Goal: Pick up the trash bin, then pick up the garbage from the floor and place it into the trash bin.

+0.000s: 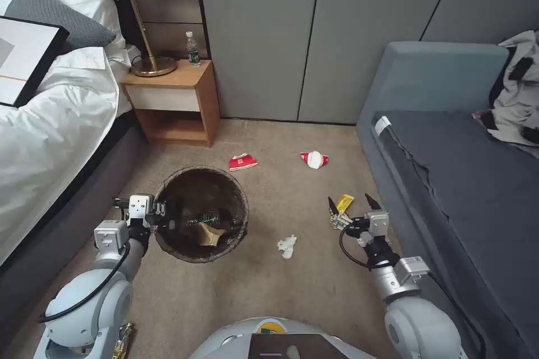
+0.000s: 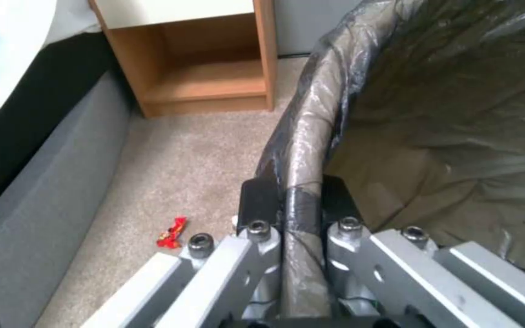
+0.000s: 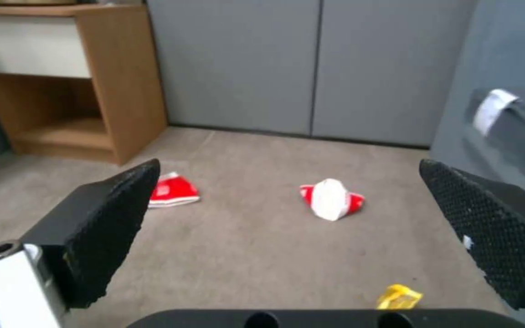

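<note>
The trash bin (image 1: 240, 197), lined with a dark bag, hangs just above the carpet. My left gripper (image 1: 161, 216) is shut on its near-left rim (image 2: 309, 136), one finger inside and one outside. A green-labelled bottle (image 1: 205, 217) and a brown paper bag (image 1: 211, 234) lie inside. My right gripper (image 1: 352, 203) is open, well above the carpet by the sofa, with a yellow wrapper (image 1: 344, 202) (image 3: 399, 296) beneath it. Farther off lie two red-and-white packets (image 1: 242, 161) (image 1: 314, 159). A white tissue (image 1: 287, 246) rests between bin and right arm.
A wooden nightstand (image 1: 174, 101) with a lamp and a water bottle (image 1: 193, 49) stands at the back left, beside the bed (image 1: 50, 134). A grey sofa (image 1: 449, 179) with clothing (image 1: 519, 90) lines the right. A small red wrapper (image 2: 172, 232) lies by the bed base.
</note>
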### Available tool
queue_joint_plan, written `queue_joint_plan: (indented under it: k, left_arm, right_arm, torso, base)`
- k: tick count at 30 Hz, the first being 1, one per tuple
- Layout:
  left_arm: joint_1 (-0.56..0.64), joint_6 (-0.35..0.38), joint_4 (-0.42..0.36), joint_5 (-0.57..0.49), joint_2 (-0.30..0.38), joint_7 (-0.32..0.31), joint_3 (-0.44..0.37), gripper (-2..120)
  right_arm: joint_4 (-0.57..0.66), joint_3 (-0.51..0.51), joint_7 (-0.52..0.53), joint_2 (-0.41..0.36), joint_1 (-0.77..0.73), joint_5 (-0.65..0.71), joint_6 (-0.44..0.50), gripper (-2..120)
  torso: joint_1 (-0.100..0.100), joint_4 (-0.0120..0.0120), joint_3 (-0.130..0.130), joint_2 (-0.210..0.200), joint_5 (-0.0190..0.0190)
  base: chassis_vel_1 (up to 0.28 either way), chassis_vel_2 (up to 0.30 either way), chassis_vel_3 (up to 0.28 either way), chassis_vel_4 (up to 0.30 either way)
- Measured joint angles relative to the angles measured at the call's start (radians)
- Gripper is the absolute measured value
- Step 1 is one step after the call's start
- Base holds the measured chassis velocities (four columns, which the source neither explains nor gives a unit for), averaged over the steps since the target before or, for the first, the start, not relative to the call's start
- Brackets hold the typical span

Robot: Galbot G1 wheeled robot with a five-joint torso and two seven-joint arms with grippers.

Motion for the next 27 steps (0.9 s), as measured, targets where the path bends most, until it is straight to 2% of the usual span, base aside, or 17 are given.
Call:
queue_joint_plan:
  k: [8,9,11,12,15,18,27]
  left_arm:
    - [0.005,0.0,-0.007,-0.001,0.003,0.0,-0.005,3]
    - [0.006,0.001,-0.009,-0.002,0.003,0.0,-0.005,3]
    - [0.008,0.002,-0.012,-0.002,0.003,0.0,-0.005,3]
    - [0.008,0.002,-0.012,-0.002,0.003,0.0,-0.005,3]
    - [0.01,0.003,-0.017,-0.004,0.004,-0.001,-0.008,3]
    - [0.011,0.004,-0.02,-0.006,0.006,-0.002,-0.01,3]
    - [0.015,0.007,-0.027,-0.008,0.006,-0.006,-0.013,3]
  right_arm:
    - [-0.054,-0.05,-0.028,-0.08,0.09,0.044,-0.079,100]
    - [-0.068,-0.06,-0.041,-0.099,0.109,0.057,-0.094,100]
    - [-0.111,-0.086,-0.072,-0.166,0.157,0.084,-0.125,100]
    - [-0.111,-0.086,-0.072,-0.166,0.157,0.084,-0.125,100]
    - [-0.165,-0.116,-0.124,-0.25,0.202,0.116,-0.164,100]
    - [-0.203,-0.141,-0.159,-0.292,0.226,0.139,-0.185,100]
    - [-0.352,-0.248,-0.207,-0.331,0.317,0.155,-0.226,100]
  torso:
    - [0.0,0.0003,0.0,0.0,0.0001]
    - [0.0,-0.0003,0.0,0.0,0.0001]
    - [0.0,0.0003,0.0,0.0,0.0003]
    - [0.0,0.0003,0.0,0.0,0.0003]
    - [0.0,0.0002,0.0,0.0,0.0002]
    - [0.0,-0.0003,0.0,0.0,0.0001]
    - [0.0,0.0001,0.0,0.0,0.0001]
  base:
    - [0.0,0.0,0.0,0.0]
    - [0.0,0.0,0.0,0.0]
    - [0.0,0.0,0.0,0.0]
    - [0.0,0.0,0.0,0.0]
    - [0.0,0.0,0.0,0.0]
    - [0.0,0.0,0.0,0.0]
    - [0.0,0.0,0.0,0.0]
